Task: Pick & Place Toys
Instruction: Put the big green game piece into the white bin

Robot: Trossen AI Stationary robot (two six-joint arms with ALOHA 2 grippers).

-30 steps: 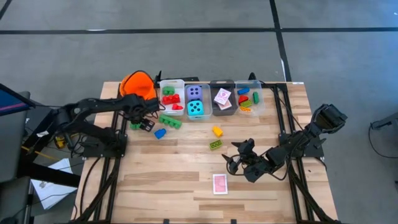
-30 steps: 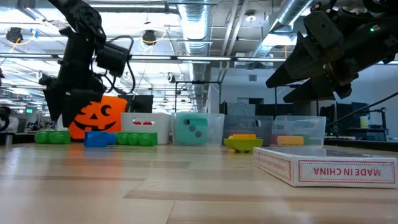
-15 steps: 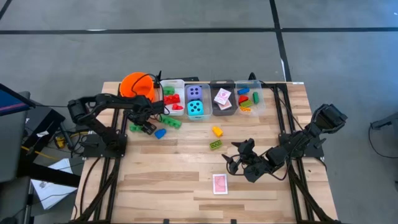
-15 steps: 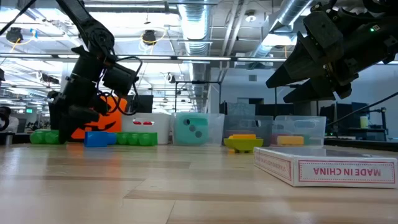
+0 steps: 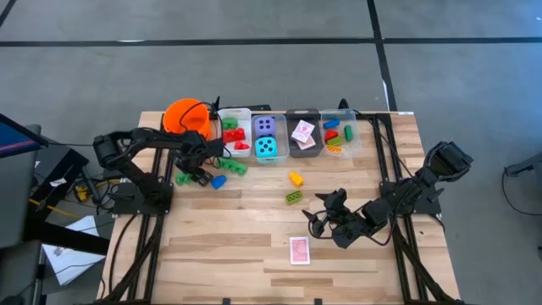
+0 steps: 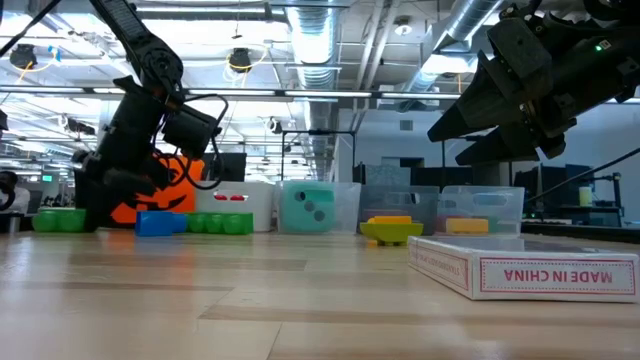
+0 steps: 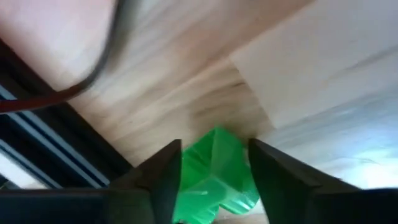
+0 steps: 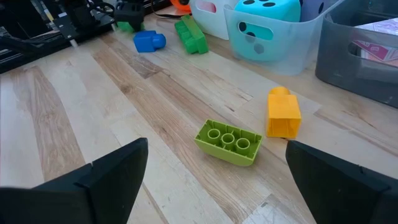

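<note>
**Left claw comes down on a green brick**

High view: a second ago the left arm held its gripper a little higher over nearly the same spot; it has since lowered, so that the left gripper (image 5: 196,173) now sits on the wooden table (image 5: 237,246) over a small green plastic brick (image 5: 183,177) near the table's left edge; I judge this a pick beginning, not a drop. A blue plastic brick (image 5: 218,181) and a long green brick (image 5: 232,164) lie just beside it, untouched; the right gripper (image 5: 332,222) waits well apart, near the pink-backed playing card (image 5: 299,250).

Low view: the left gripper reaches table level; the green brick (image 6: 58,220) has slid a little leftward since a second ago, hinting the fingers nudged it.

Left wrist view: the brick (image 7: 214,174) stands between the two dark fingers (image 7: 160,180), which are narrowing round it; whether they pinch it yet I cannot tell.

Right wrist view: the right fingers spread wide, empty; a lime green brick (image 8: 228,142) and a yellow brick (image 8: 283,112) lie ahead of them, apart.
</note>
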